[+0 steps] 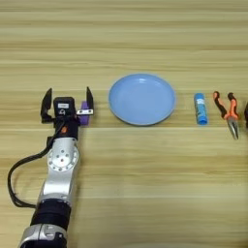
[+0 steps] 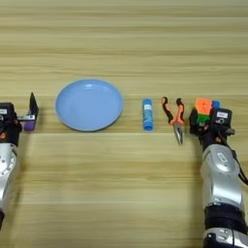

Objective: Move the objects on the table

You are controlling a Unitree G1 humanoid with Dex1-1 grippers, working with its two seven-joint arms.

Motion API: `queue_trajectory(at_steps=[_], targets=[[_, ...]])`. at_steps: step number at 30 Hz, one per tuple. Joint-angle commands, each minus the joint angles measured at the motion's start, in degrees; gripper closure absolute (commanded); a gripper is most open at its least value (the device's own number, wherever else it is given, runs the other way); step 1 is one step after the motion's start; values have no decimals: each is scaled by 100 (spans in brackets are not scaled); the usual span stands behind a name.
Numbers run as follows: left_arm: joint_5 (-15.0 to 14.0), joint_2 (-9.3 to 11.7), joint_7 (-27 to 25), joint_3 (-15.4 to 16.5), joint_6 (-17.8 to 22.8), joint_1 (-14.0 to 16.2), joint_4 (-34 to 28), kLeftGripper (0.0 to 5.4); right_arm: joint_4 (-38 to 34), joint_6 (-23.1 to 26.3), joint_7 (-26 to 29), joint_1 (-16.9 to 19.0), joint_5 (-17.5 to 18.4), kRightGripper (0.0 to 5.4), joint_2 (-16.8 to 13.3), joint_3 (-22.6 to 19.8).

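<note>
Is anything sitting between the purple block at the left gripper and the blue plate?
Nothing visible does. The purple block sits by the inner finger of the open left gripper, and only bare table lies between it and the plate. The glue stick and pliers lie beyond the plate.

On the light-wood table (image 2: 126, 43), a round light-blue plate (image 2: 89, 105) lies left of a blue glue stick (image 2: 147, 115) and orange-handled pliers (image 2: 176, 117). At far right the right gripper (image 2: 209, 118) is at the multicoloured puzzle cube (image 2: 205, 108), its black fingers at the cube's sides. At the left edge, a small purple block (image 2: 30, 124) sits beside one black finger (image 2: 33, 104) of the left gripper (image 2: 14, 114).
</note>
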Motion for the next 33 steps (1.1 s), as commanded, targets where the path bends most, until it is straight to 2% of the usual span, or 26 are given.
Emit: queue_trajectory(at_steps=[1,4,5,14,21,27,33], targets=[[10,19,-23,-33,45,-54,-42,0,99,-67,37,-124,2,201,-33,60],[9,25,-25,-27,47,-51,-49,0,201,-76,53,-148,1,201,-28,93],[8,30,-28,-25,47,-52,-48,0,226,-81,54,-155,5,172,-25,98],[-4,57,-49,-4,55,-57,-43,0,273,-132,40,-172,50,73,-15,94],[44,68,16,8,112,-61,-25,0,17,-388,-21,-108,15,5,9,105],[84,87,67,7,188,-86,49,0,-341,-725,-34,-24,41,5,49,75],[52,92,51,4,179,-107,88,0,-851,-853,6,98,16,5,99,162]])
